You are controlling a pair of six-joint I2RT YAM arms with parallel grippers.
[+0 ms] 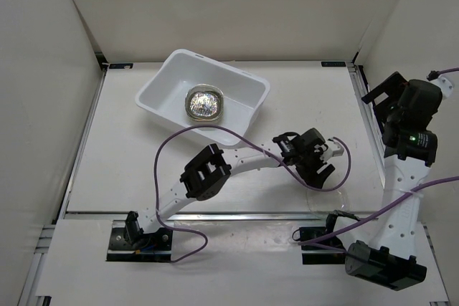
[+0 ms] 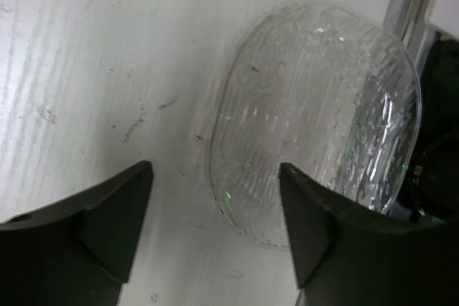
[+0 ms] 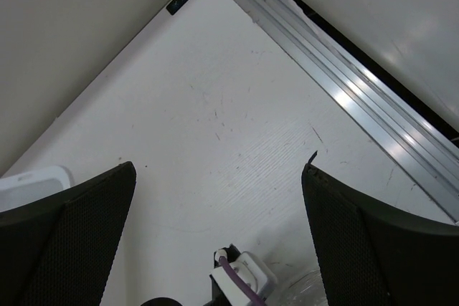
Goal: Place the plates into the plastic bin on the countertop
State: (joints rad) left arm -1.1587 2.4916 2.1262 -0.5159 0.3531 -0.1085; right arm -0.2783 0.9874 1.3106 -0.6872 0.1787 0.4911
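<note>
A round clear glassy plate [image 2: 315, 105] lies flat on the white countertop [image 1: 143, 155], faintly visible in the top view [image 1: 338, 195] at the near right. My left gripper [image 2: 215, 202] is open just above it; its right finger [image 2: 323, 227] overlaps the plate's near edge and its left finger [image 2: 107, 213] is over bare surface. In the top view my left gripper [image 1: 319, 171] is stretched out to the right. Another clear plate [image 1: 204, 103] lies in the white plastic bin [image 1: 161, 84] at the back. My right gripper [image 3: 219, 198] is open and empty, held high at the right [image 1: 382, 94].
Metal rails [image 3: 344, 84] edge the countertop on the right, with white walls close behind. A purple cable [image 1: 179, 141] loops over the left arm. The bin's corner [image 3: 29, 180] and the left wrist's connector [image 3: 244, 274] show in the right wrist view.
</note>
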